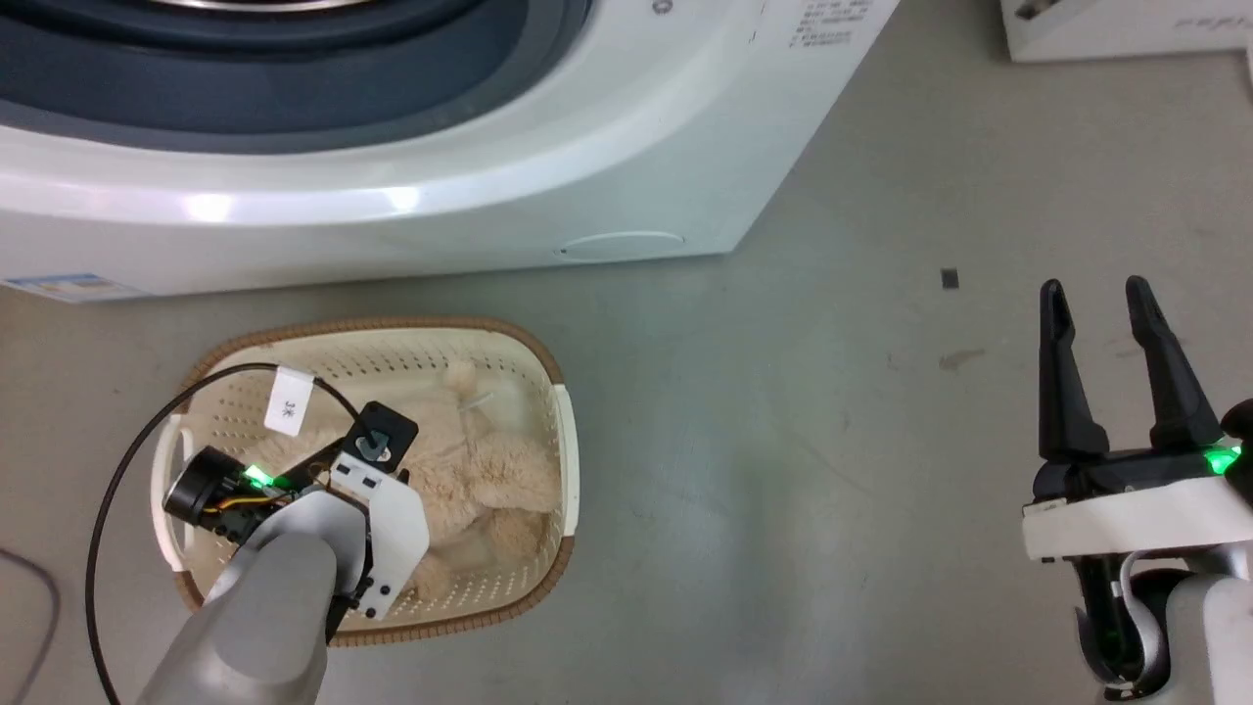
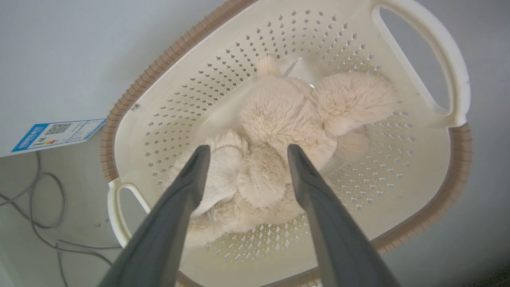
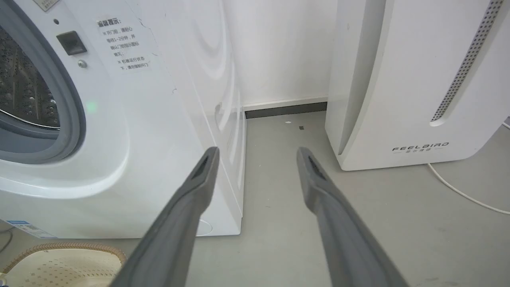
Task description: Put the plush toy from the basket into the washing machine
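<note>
So the toy (image 2: 279,119) is lying in the bottom of the basket (image 1: 440,323), all curled up with its limbs flopped over each other and a little white tag poking out near one end. The basket sits on the floor (image 1: 783,441) right in front of the washer (image 1: 392,206), near it but not touching. The left tool (image 2: 248,149) points down into the basket with its fingers spread wide, tips over the middle of the toy, not clamped on anything. Can't tell if the tips are actually touching the fur or just above it. The right tool (image 1: 1094,287) is well off to the right over bare floor, fingers apart too and holding nothing. From its wrist view you can see the washer's grey gasket and a bit of the steel drum, plus a white FEELBIRD unit (image 3: 398,79) standing beside the washer with a gap of floor between them. There's a blue label (image 2: 57,134) low on the washer's front.
</note>
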{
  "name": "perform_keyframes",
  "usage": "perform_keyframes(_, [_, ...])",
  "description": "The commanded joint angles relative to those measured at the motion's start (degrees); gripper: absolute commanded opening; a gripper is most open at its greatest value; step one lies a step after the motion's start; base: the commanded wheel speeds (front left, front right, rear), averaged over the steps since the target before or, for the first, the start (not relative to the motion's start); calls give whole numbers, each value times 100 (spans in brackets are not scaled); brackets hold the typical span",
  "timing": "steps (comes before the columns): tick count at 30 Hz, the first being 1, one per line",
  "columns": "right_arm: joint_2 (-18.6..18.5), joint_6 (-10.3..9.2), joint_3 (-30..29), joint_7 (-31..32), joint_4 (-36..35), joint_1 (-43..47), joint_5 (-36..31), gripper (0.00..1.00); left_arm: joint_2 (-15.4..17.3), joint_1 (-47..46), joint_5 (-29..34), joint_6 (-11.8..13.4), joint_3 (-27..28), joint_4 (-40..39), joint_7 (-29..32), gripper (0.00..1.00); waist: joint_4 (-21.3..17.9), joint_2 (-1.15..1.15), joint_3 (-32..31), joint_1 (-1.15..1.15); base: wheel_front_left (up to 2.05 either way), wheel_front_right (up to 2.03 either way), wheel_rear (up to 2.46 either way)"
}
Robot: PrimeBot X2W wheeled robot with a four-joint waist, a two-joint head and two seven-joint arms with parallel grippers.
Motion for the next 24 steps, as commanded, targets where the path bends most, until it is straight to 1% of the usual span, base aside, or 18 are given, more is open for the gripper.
perform_keyframes(1, [-2,-4,-36,-70,-48,-148,54,100,65,-209,49,-28,-119,184,73,100,-42,0,256,-1,0,0,0])
perform_keyframes(16, [-2,-4,-136,-249,-172,-570,241,100,334,-1128,-108,-117,-969,1070,416,100,-152,0,1266,-1,0,0,0])
perform_keyframes(24, [-2,-5,-199,-344,-198,-739,360,100,504,-1633,-149,-164,-1311,1535,319,100,-218,0,1713,-1,0,0,0])
